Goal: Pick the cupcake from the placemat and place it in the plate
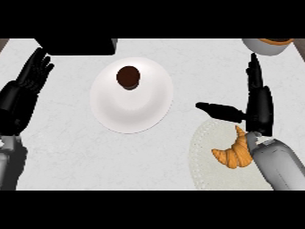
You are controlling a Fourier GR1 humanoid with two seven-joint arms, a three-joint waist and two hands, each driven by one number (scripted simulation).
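One cupcake (128,77) sits in your white plate (131,112), toward its 12 o'clock rim. Your right hand (257,100) and left hand (23,91) are both open-fingered, holding nothing. At 5 o'clock, a croissant (234,152) lies on the placemat (207,167).

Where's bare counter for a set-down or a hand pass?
Free: counter between left hand and plate; strip below the plate, left of placemat; top between plate and right hand. Crowded: placemat, with croissant and right forearm.
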